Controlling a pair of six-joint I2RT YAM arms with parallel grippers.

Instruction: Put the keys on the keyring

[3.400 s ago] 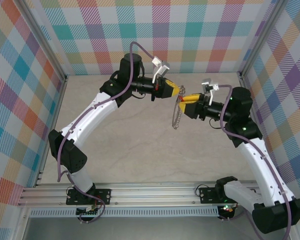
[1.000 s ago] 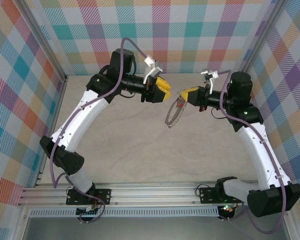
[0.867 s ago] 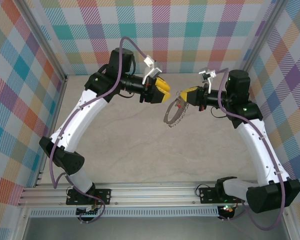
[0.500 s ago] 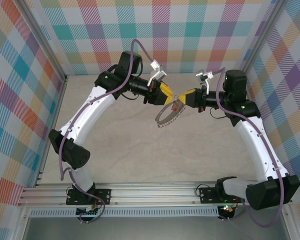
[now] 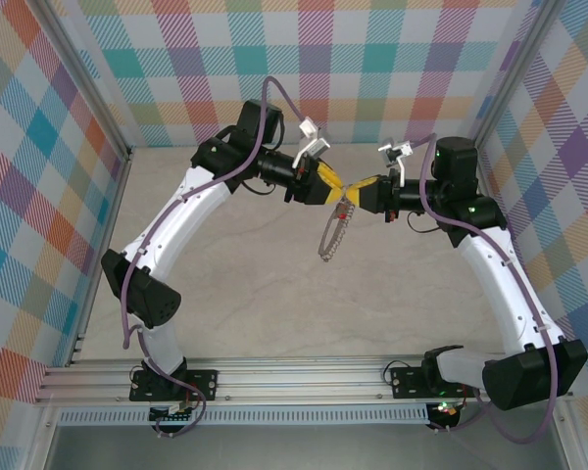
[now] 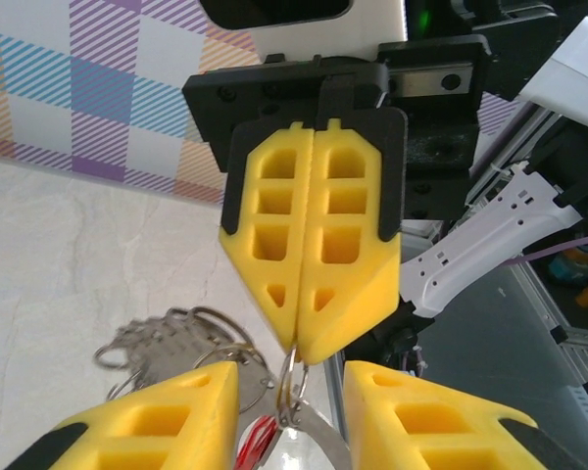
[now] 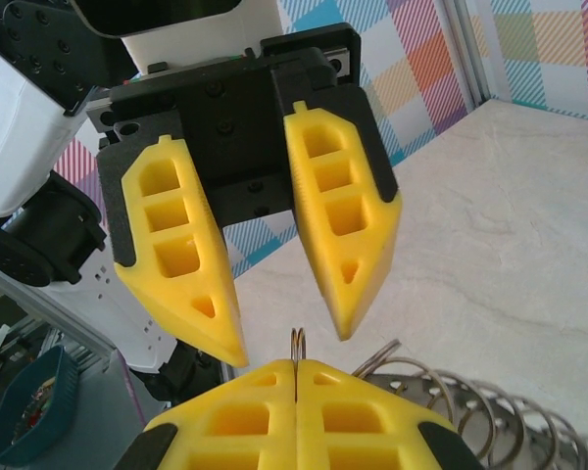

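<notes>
Top external view: the keyring (image 5: 332, 231) hangs from the claws over the surface (image 5: 255, 294). It is seen nearly edge-on, its long axis running from its top end down toward the arm bases. The right claw (image 5: 354, 190) sits at that top end. The left claw (image 5: 334, 185) faces it from the ring's opposite side, tips almost touching. Both stand equally close to the ring's top, but only the right one has hold.

Left wrist view: the right claw has its fingers pressed together, pinching one small wire loop at the ring's rim. The left claw has its fingers apart, one on each side of that pinched loop, gripping nothing. The key (image 6: 259, 439), with only its red head visible, lies just beside the pinched loop, below the right claw's tips and between the left claw's fingers. Whether it is threaded on the ring cannot be told.

Pose: both forearms reach inward, roughly level, wrists pointed at each other across the ring's top.

Judgement: the coming move turns on the left claw closing on the held loop directly ahead of it to take the keyring from the right claw.
</notes>
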